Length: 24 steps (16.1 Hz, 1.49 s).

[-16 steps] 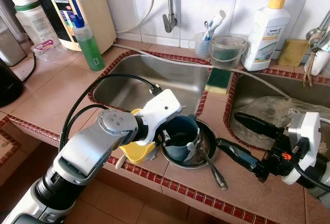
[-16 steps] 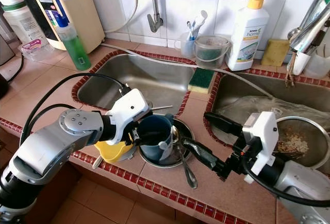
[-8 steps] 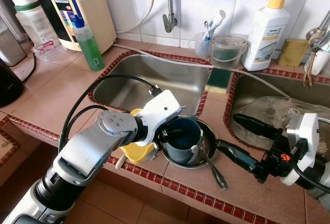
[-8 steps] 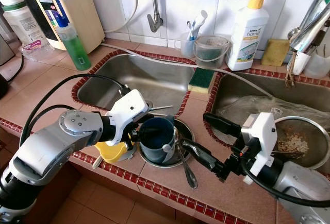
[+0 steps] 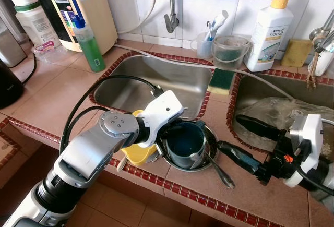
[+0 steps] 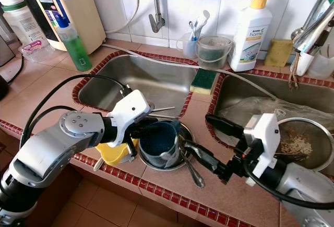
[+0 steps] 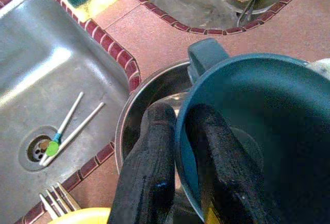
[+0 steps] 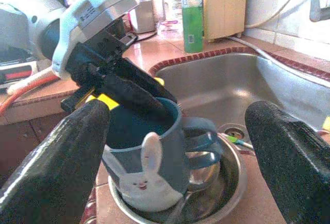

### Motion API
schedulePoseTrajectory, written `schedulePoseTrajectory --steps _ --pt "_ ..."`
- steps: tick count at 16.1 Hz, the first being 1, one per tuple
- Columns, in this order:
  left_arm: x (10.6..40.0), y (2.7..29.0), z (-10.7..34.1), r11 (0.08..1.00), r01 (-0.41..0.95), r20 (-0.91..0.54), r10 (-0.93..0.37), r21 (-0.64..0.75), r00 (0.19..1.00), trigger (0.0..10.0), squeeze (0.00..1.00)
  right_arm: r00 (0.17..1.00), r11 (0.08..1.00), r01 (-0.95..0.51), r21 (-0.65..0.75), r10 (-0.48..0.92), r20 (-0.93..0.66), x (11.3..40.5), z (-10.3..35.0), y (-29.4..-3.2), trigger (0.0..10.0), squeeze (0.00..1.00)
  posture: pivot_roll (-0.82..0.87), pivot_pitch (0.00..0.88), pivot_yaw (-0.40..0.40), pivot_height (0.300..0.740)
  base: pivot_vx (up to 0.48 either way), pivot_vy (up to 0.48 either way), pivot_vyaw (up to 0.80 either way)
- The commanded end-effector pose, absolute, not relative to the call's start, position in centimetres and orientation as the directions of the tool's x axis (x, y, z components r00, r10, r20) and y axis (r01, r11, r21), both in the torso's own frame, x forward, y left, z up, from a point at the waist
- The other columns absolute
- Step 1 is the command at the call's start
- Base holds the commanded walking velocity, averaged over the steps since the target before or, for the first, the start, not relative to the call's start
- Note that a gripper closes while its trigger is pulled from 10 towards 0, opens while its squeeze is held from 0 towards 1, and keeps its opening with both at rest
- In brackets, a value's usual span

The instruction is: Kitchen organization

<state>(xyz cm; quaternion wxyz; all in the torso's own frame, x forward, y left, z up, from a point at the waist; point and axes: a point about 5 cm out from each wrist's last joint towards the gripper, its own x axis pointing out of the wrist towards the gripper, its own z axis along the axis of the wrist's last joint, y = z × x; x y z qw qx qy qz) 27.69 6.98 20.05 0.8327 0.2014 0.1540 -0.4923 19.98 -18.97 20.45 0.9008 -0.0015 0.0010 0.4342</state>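
The blue mug [image 5: 185, 144] stands in a small steel bowl [image 6: 183, 133] on the tiled worktop [image 5: 57, 96], on the strip between the two sinks and close to the front edge. I have my left end effector [image 7: 178, 147] pinched on its rim, one finger [image 7: 149, 167] outside the wall and the other [image 7: 221, 167] inside the cup. The mug leans a little in that grip, and through the right wrist camera I can see a white rabbit figure [image 8: 142, 170] on its side and its handle [image 8: 203, 141] turned toward the divider. A spoon [image 5: 219, 168] lies with its bowl end in the steel bowl and its handle out over the tiles. Just beneath my left wrist sits a yellow cup [image 5: 136, 153], touching the steel bowl's side.

My right end effector [image 5: 245, 141] is spread wide, hovering just beside the bowl, with one finger over the rim of the right sink [image 6: 292, 88] and the other low over the worktop.

The left sink [image 5: 156, 81] holds two straws [image 7: 72, 126] by its drain. A green-and-yellow sponge [image 5: 222, 80] rests on the divider. Further back stand a green bottle [image 5: 90, 47], a white detergent bottle [image 5: 269, 28] and a clear tub [image 5: 229, 49].
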Motion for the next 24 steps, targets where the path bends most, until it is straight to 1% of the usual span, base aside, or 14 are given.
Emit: schedulePoseTrajectory --steps 1,13,15,16,20,22,24 --pt "27.8 7.4 20.4 0.445 0.875 -0.449 -0.752 0.194 0.482 0.0 0.0 0.606 0.606 -0.795 -0.014 0.795 0.008 19.9 20.8 -18.5 10.0 0.0 -0.19 0.082 0.101 0.74 0.0 0.0 0.0" --pt "27.9 7.4 20.7 0.437 0.877 -0.443 -0.758 0.2 0.479 0.0 0.0 0.606 0.606 -0.795 -0.024 0.795 0.019 20.2 21.1 -18.4 10.0 0.0 -0.19 0.071 0.106 0.74 0.0 0.0 0.0" --pt "28.2 7.4 20.9 0.445 0.871 -0.443 -0.751 0.211 0.49 0.0 0.0 0.6 0.601 -0.799 -0.024 0.8 0.026 20.3 21.2 -18.2 10.0 0.0 -0.19 0.063 0.106 0.74 0.0 0.0 0.0" --pt "28.3 7.5 21.0 0.446 0.869 -0.449 -0.746 0.213 0.492 10.0 0.0 0.599 0.6 -0.8 -0.024 0.8 0.026 20.3 21.2 -18.2 10.0 0.0 -0.19 0.06 0.107 0.74 0.0 0.0 0.0" --pt "28.4 8.3 21.6 0.428 0.875 -0.467 -0.74 0.228 0.484 10.0 0.0 0.596 0.596 -0.802 -0.026 0.803 0.025 20.3 21.1 -18.1 10.0 0.0 -0.19 0.052 0.108 0.74 0.0 0.0 0.0" --pt "28.3 8.7 22.4 0.412 0.888 -0.463 -0.758 0.206 0.459 10.0 0.0 0.593 0.594 -0.804 -0.027 0.805 0.026 20.4 21.1 -18.1 10.0 0.0 -0.19 0.047 0.109 0.74 0.0 0.0 0.0" --pt "28.3 8.8 22.9 0.412 0.891 -0.445 -0.773 0.189 0.452 10.0 0.0 0.592 0.593 -0.805 -0.027 0.805 0.028 20.4 21.1 -18.0 10.0 0.0 -0.18 0.045 0.11 0.74 0.0 0.0 0.0"
